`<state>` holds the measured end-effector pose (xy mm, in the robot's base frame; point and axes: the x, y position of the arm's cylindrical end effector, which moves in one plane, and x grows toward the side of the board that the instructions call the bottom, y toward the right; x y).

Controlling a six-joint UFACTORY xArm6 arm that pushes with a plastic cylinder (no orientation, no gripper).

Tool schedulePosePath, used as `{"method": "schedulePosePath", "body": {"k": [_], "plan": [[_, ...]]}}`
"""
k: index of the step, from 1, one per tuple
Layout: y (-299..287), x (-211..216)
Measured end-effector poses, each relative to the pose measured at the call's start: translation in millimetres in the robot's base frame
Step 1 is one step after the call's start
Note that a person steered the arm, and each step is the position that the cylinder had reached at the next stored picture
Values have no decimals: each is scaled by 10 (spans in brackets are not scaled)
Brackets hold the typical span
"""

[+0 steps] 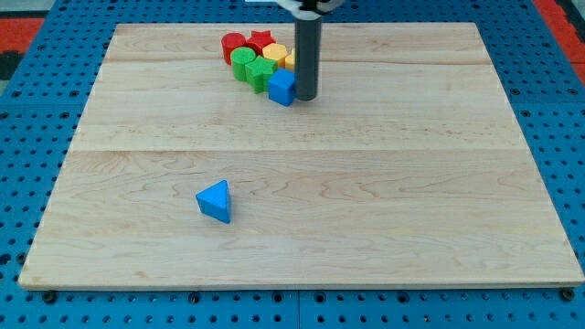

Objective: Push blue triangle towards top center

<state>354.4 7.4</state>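
Note:
The blue triangle (216, 201) lies alone on the wooden board (384, 183), towards the view's bottom left. My tip (305, 98) stands near the view's top centre, touching or just right of a blue cube (281, 87). The tip is far from the blue triangle, up and to its right.
A tight cluster sits at the top centre, left of the rod: a red cylinder (234, 46), a red star (261, 41), a green block (242, 62), a second green block (259, 72) and a yellow block (277, 57). Blue pegboard (27, 183) surrounds the board.

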Motion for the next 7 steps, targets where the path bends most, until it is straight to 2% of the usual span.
{"method": "schedulePosePath", "body": {"k": [1, 2, 3, 4, 5, 6, 7], "plan": [[0, 95], [-1, -74], [264, 209], [827, 1113], [761, 1879], [178, 2149], [-457, 2196]]}}
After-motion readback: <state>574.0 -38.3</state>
